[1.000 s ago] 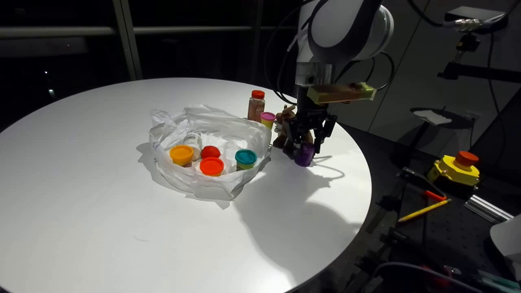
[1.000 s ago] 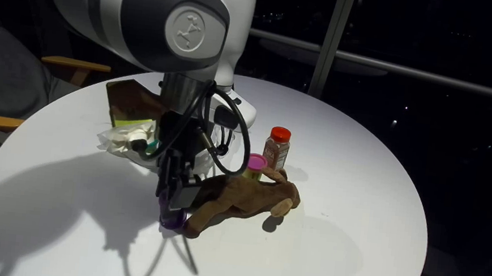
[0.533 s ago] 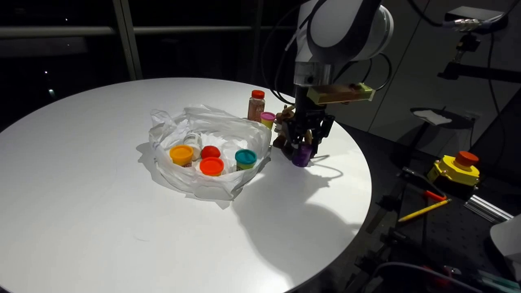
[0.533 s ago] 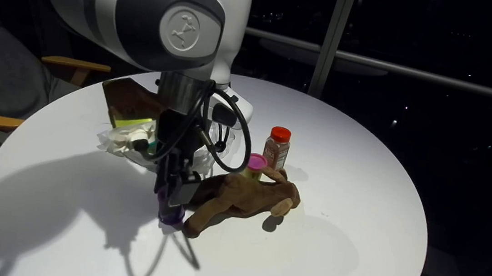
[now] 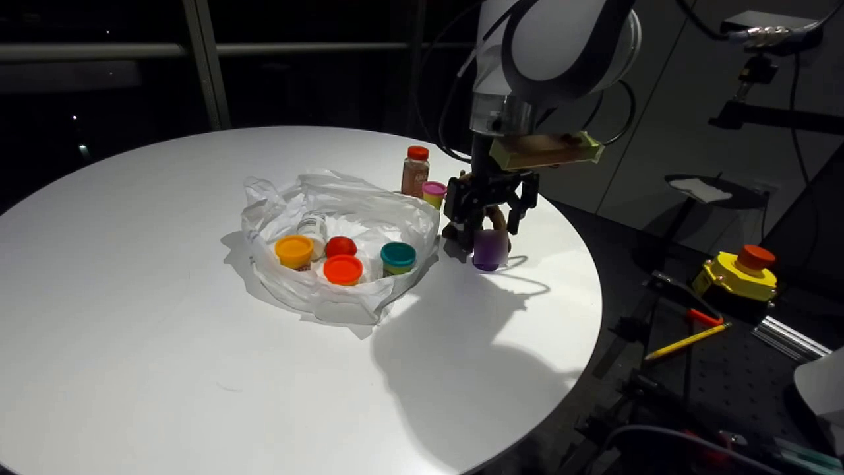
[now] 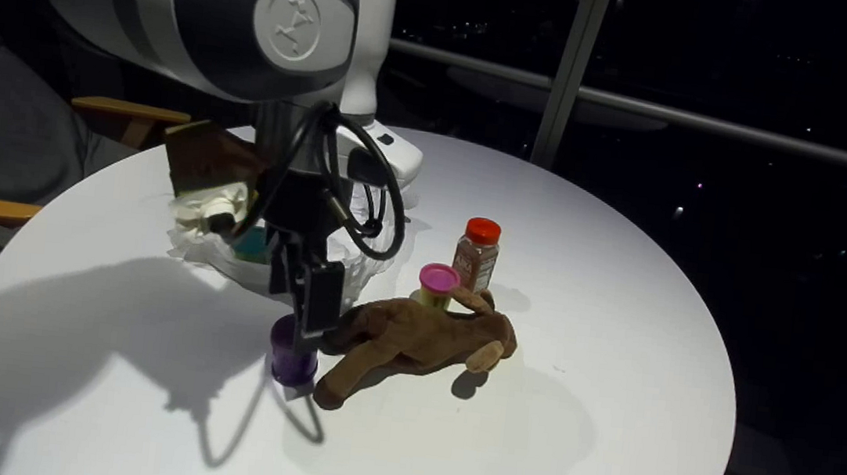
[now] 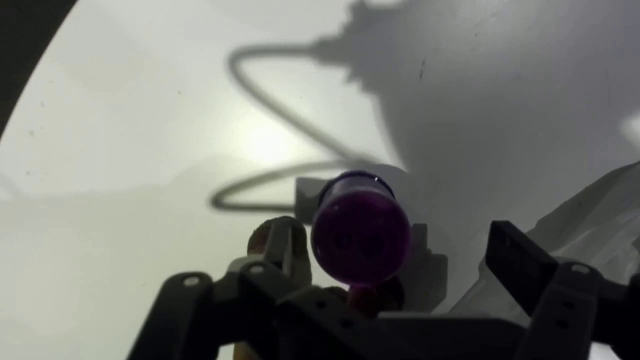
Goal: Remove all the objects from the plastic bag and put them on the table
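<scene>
Table (image 5: 165, 356): purple tub (image 6: 292, 365) beneath claw (image 7: 390, 237)

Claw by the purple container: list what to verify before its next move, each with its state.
1. Claw open: ok.
2. Claw apart from the purple container: ok, gaps show either side in the wrist view.
3. Footing of the purple container: ok, it stands on the table.
4. Claw clear of the brown plush toy: cannot tell, they overlap in both exterior views.
5. Plastic bag emptied: not ok, it holds an orange-lidded tub, a red-lidded tub, a teal-lidded tub, a white bottle and a red round object.
</scene>
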